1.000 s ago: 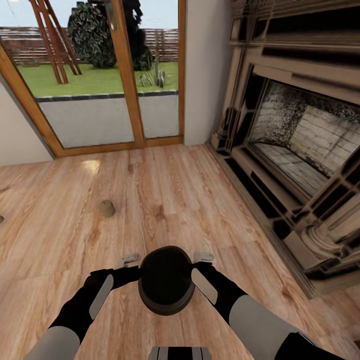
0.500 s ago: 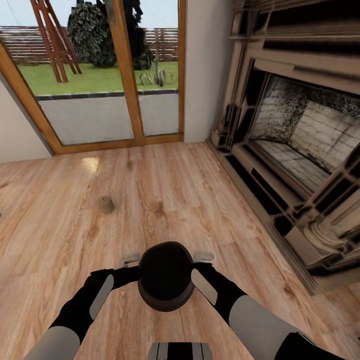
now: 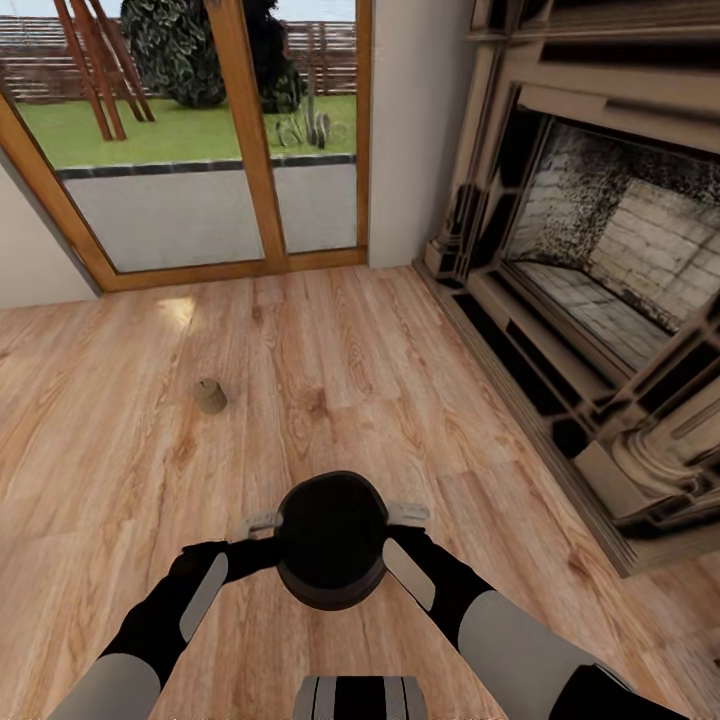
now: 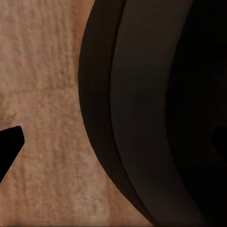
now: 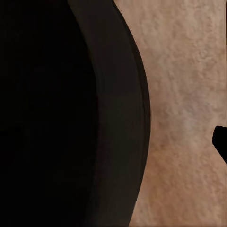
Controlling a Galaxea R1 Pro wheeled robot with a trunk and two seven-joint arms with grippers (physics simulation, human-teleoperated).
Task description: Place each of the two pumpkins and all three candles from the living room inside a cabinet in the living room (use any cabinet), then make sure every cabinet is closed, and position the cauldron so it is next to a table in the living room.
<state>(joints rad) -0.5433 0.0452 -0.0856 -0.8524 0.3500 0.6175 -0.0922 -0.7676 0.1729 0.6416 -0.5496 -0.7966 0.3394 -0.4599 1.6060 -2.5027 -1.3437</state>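
The matte black cauldron (image 3: 331, 540) stands in front of my trunk, on the wooden floor, between both arms. My left gripper (image 3: 270, 524) is open at its left rim and my right gripper (image 3: 399, 517) at its right rim. The left wrist view has the cauldron's wall and rim (image 4: 142, 118) close up, with one dark fingertip (image 4: 9, 146) outside it. In the right wrist view the cauldron (image 5: 109, 123) is just as close, with a fingertip (image 5: 221, 142) at the edge. One stubby tan candle (image 3: 210, 396) stands on the floor ahead to the left. Pumpkins and cabinet are out of view.
A large stone fireplace (image 3: 600, 260) with a raised hearth edge runs along the right side. Ahead stands a wood-framed glass door (image 3: 210, 160) to the garden, with a white wall post (image 3: 410, 130) beside it. Open wooden floor (image 3: 330, 360) lies between me and the door.
The whole view has shifted, so the camera has moved. The cauldron sits slightly higher in the picture, still between both grippers. The candle stays on the floor.
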